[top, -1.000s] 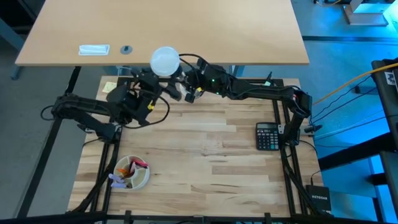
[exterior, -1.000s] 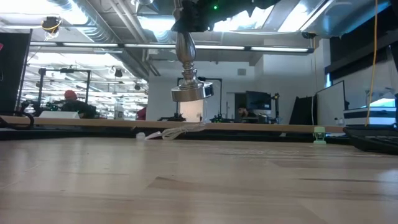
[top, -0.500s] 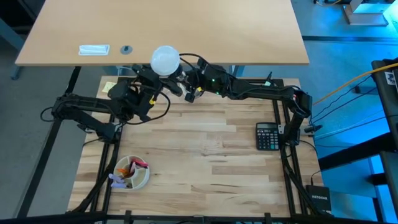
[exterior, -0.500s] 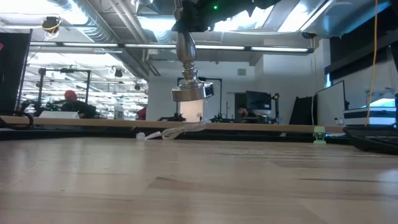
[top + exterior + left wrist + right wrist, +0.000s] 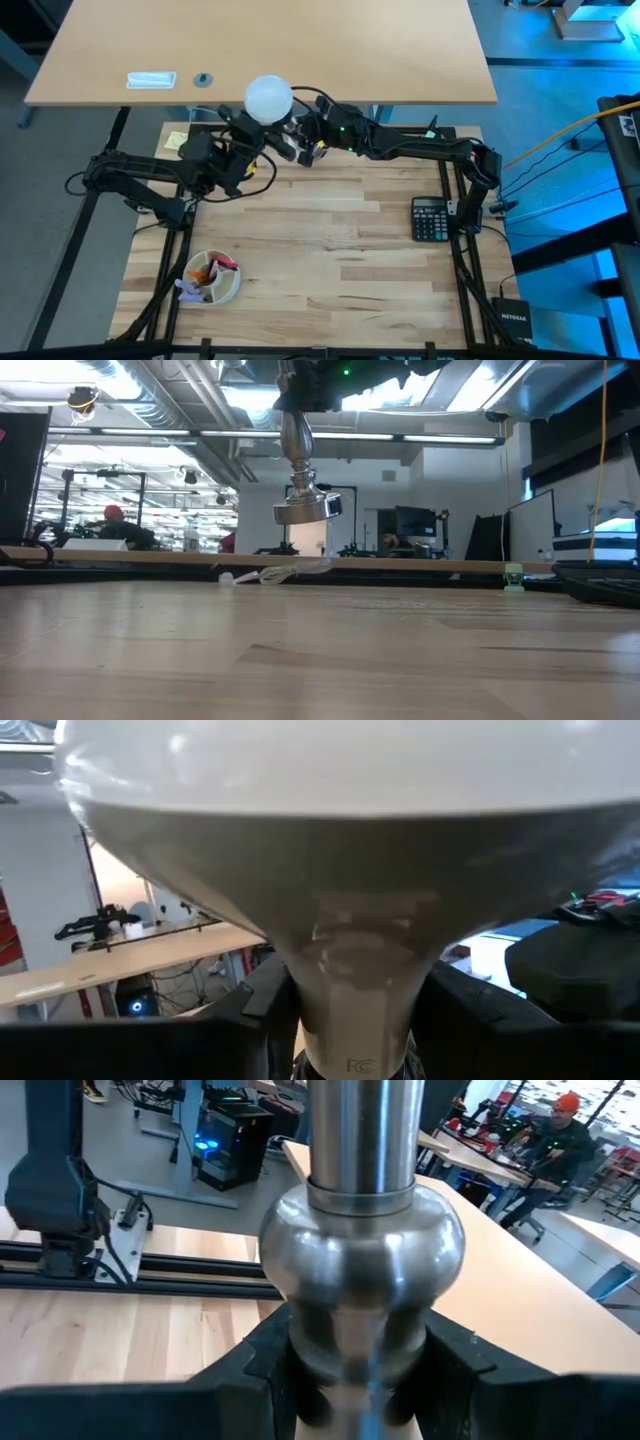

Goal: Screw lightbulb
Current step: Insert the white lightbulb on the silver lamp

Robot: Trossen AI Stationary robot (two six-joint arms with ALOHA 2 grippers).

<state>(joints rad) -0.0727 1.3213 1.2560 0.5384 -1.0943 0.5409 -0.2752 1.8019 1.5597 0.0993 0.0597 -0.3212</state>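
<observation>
My left claw (image 5: 350,1055) closes around the narrow neck of the lightbulb (image 5: 268,98), at 12 o'clock over the table (image 5: 330,250). My right claw (image 5: 355,1400) grips the silver stand (image 5: 300,460).

Both dark arms reach toward the far edge of the bench and meet there. The left arm extends from the left side, its hand (image 5: 252,137) closed around the neck of the lightbulb (image 5: 268,98). The right arm stretches in from the right, its hand (image 5: 300,141) clamped on the silver stand (image 5: 300,470), held raised
</observation>
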